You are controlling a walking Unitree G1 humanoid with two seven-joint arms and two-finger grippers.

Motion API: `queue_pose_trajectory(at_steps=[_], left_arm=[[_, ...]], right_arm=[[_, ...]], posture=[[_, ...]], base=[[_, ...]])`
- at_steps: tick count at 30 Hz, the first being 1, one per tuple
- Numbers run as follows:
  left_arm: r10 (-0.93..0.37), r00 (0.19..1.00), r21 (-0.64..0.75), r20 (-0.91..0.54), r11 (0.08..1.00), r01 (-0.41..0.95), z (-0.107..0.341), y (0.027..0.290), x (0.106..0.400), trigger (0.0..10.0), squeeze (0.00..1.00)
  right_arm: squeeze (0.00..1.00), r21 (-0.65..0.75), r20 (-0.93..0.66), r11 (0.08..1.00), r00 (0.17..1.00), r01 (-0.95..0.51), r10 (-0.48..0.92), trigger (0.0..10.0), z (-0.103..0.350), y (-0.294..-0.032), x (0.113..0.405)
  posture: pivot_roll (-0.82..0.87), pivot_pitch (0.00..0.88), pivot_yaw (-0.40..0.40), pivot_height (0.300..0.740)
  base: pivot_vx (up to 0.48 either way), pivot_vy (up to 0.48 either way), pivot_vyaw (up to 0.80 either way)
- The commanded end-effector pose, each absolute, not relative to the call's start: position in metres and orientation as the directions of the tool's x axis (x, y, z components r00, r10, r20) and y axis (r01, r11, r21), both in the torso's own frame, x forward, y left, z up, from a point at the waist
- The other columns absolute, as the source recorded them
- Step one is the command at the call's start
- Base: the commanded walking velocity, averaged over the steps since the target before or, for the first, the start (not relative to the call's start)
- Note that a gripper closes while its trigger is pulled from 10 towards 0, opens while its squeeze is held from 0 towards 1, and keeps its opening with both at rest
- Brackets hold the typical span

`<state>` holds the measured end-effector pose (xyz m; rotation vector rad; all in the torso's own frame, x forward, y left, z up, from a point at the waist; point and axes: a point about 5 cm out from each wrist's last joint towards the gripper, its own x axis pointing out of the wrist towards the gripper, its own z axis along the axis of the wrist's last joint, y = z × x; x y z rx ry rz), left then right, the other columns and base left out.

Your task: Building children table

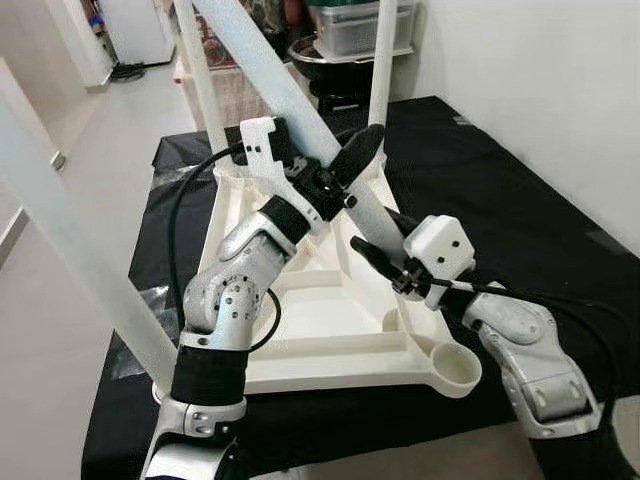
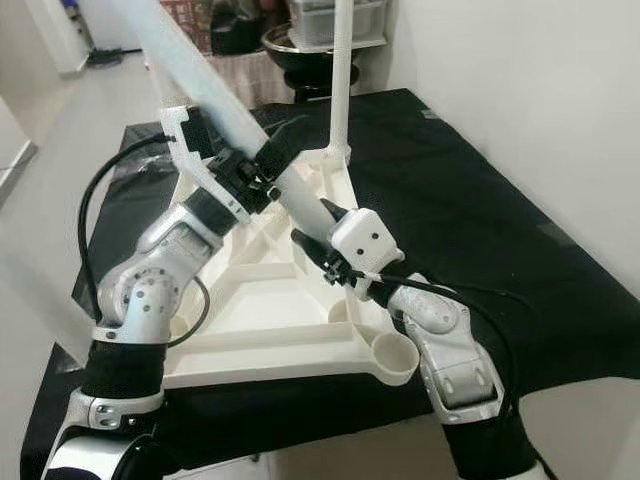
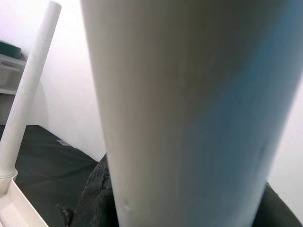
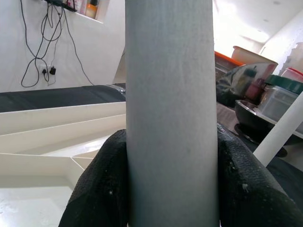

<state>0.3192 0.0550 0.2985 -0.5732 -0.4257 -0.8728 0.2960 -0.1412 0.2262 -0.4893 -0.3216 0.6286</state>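
While both claws pinch the tilted leg (image 1: 300, 110), left claw (image 1: 335, 178) above right claw (image 1: 385, 248), the corner socket (image 1: 450, 368) sits empty. Judgement: swing leg upright over socket before pressing down.

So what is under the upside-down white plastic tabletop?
The upside-down white plastic tabletop lies on a black cloth spread wider than it on all sides. What the cloth covers cannot be seen.
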Motion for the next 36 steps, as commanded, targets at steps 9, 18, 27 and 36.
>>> queue_pose_trajectory(at_steps=[9,18,27,36], left_arm=[[-0.759,0.316,-0.107,0.569,0.312,0.944,0.308,0.039,0.297,0.0,0.0],[-0.891,0.036,0.108,0.453,0.095,0.99,0.307,0.023,0.278,0.0,0.0],[-0.875,-0.027,0.143,0.484,0.048,0.989,0.318,0.019,0.274,0.0,0.0],[-0.868,-0.122,0.179,0.48,-0.04,0.983,0.32,0.02,0.267,0.0,0.0]], right_arm=[[1.0,-0.472,0.071,0.628,0.684,-0.618,0.726,10.0,0.221,-0.129,0.296],[0.0,-0.482,-0.011,0.558,0.641,-0.676,0.767,10.0,0.222,-0.123,0.299],[0.0,-0.389,-0.012,0.62,0.677,-0.681,0.736,10.0,0.216,-0.115,0.304],[0.0,-0.295,-0.012,0.622,0.653,-0.726,0.757,0.0,0.211,-0.106,0.301]], posture=[[-0.13,0.077,0.067,0.74],[-0.13,0.075,0.057,0.74],[-0.14,0.078,0.056,0.74],[-0.14,0.074,0.052,0.74]], base=[[0.0,0.0,0.0],[0.0,0.0,0.0],[0.0,0.0,0.0],[0.0,0.0,0.0]])
